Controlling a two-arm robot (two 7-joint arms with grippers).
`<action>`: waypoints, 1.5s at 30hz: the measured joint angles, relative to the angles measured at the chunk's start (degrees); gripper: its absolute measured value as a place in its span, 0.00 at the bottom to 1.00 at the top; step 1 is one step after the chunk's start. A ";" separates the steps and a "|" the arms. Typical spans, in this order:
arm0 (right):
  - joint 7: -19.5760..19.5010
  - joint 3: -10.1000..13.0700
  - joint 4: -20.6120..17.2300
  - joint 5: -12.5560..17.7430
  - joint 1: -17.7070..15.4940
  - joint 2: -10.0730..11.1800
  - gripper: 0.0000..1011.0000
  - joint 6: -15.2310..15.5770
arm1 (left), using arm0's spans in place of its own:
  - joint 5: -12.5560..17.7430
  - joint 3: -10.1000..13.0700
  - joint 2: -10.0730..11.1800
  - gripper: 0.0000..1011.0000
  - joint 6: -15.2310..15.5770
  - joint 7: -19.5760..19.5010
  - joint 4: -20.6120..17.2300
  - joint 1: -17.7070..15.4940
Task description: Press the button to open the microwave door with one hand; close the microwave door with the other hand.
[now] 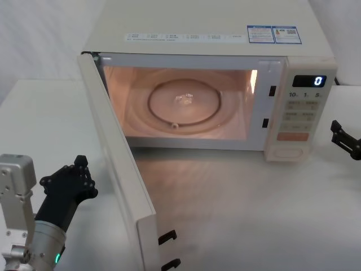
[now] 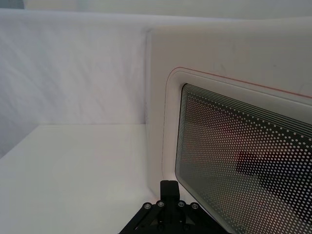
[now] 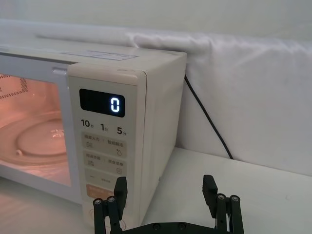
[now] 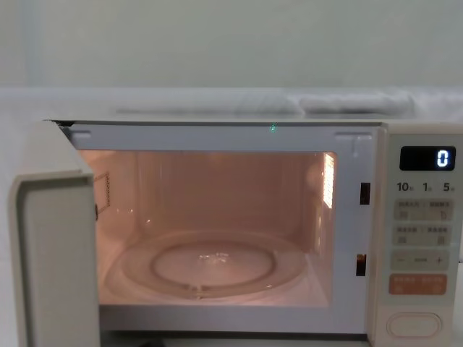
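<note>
Microwave door swung wide on its left hinge, lit cavity showing one glass turntable, left gripper beside door's outer face, fingers' spread unclear, right gripper spread wide near button, wrist view alone revealing one black cable.

Broad cream-white microwave door swung wide open at 9 o'clock, edge showing. Lit pinkish cavity holds a round clear glass turntable at centre. Narrow cream control panel at 3 o'clock: black digital display reads 0; wide cream pill-shaped button at 5 o'clock.

left claw low at left; right claw open
</note>
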 joint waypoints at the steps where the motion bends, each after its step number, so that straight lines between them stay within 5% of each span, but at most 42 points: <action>1: 0.00 0.00 0.00 0.00 0.00 0.00 0.99 0.00 | 0.00 0.00 0.00 0.00 0.00 0.00 0.00 0.00; 15: 0.00 0.00 0.00 0.00 0.00 0.00 0.99 0.00 | -2.18 -3.68 -0.11 0.00 0.60 -4.69 -1.70 2.58; 32: 0.00 0.00 0.00 0.00 0.00 0.00 0.99 0.00 | -5.45 -13.55 1.92 0.00 -2.20 -10.91 -10.23 13.87; 37: 0.00 0.00 0.00 0.00 0.00 0.00 0.99 0.00 | -7.29 -13.48 3.60 0.00 -2.71 -14.28 -12.83 15.54; 45: 0.00 0.00 0.00 0.00 0.00 0.00 0.99 0.00 | -8.97 -9.14 8.35 0.00 -1.51 -19.67 -16.10 14.52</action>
